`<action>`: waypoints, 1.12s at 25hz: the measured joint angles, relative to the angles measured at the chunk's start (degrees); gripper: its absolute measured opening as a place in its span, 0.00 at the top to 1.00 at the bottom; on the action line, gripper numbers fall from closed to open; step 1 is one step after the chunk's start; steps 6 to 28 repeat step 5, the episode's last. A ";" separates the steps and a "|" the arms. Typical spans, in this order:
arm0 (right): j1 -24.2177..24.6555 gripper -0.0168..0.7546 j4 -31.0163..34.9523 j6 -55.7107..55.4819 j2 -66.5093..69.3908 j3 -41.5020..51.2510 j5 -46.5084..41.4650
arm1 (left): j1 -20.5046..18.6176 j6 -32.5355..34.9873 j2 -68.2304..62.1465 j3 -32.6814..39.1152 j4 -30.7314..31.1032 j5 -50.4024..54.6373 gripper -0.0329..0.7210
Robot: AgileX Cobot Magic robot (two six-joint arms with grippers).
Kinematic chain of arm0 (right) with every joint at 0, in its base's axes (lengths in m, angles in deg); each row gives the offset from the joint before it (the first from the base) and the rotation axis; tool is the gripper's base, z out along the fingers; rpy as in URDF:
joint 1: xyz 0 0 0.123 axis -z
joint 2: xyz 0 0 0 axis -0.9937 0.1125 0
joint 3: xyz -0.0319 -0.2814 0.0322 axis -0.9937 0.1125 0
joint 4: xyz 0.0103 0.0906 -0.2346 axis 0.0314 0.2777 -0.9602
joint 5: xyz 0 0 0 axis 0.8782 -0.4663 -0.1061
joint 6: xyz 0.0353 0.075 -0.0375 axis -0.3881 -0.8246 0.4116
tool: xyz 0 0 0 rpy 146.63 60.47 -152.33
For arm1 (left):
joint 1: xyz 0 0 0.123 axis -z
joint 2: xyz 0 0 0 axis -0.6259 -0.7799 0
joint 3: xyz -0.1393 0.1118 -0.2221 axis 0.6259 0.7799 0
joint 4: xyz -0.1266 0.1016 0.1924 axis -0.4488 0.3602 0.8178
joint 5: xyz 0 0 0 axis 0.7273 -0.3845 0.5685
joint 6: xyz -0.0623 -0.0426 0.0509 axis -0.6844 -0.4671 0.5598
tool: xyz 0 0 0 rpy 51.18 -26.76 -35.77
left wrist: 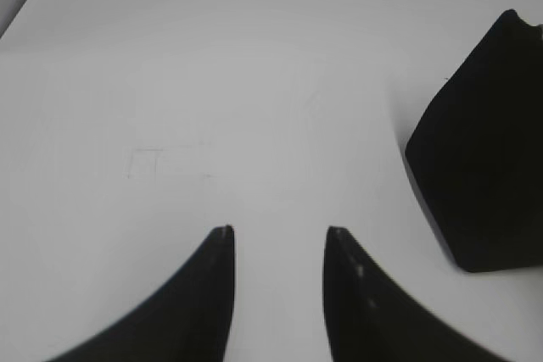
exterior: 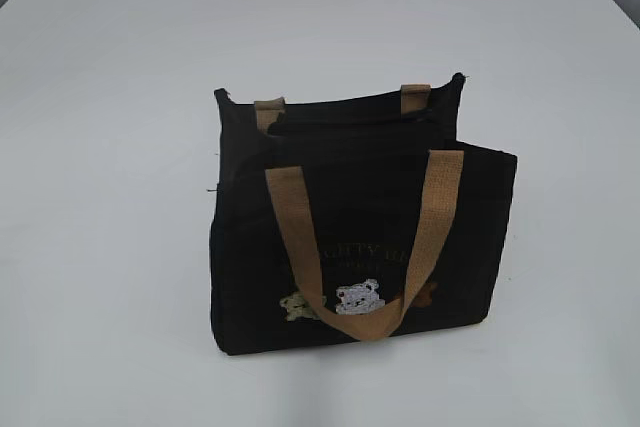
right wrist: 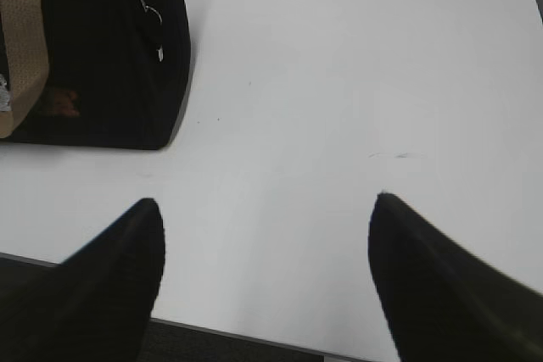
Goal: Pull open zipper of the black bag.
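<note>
Bag, black point(exterior: 360, 237), upright at mid-desk point(exterior: 120, 97); front with embroidered bears faces the exterior camera, one tan handle point(exterior: 365, 247) hanging down that front, so the top edge is left clear. Zipper point(exterior: 350, 127) runs along that top edge and appears closed. No arm in this view.

Left wrist view: bag's end panel lies right of the left gripper point(left wrist: 276, 239), well apart. Jaws part-open with only bare desk between them.

Right wrist view: silver pull point(right wrist: 148, 14) hangs at the bag's near end, up-left of the right gripper point(right wrist: 267, 209). Jaws wide, empty, probably readied for the pull.
</note>
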 joint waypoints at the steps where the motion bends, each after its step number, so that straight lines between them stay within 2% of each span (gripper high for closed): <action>1: 0.00 0.23 0.00 0.00 0.00 0.00 0.00 | 0.00 0.00 0.00 0.00 0.00 0.00 0.60; 5: 0.00 0.23 0.00 0.08 0.00 0.00 0.05 | 0.00 0.00 0.00 0.00 0.00 0.00 0.63; 28: 0.00 0.23 0.00 0.08 0.00 0.00 0.05 | 0.00 0.00 0.00 0.00 0.00 0.00 0.63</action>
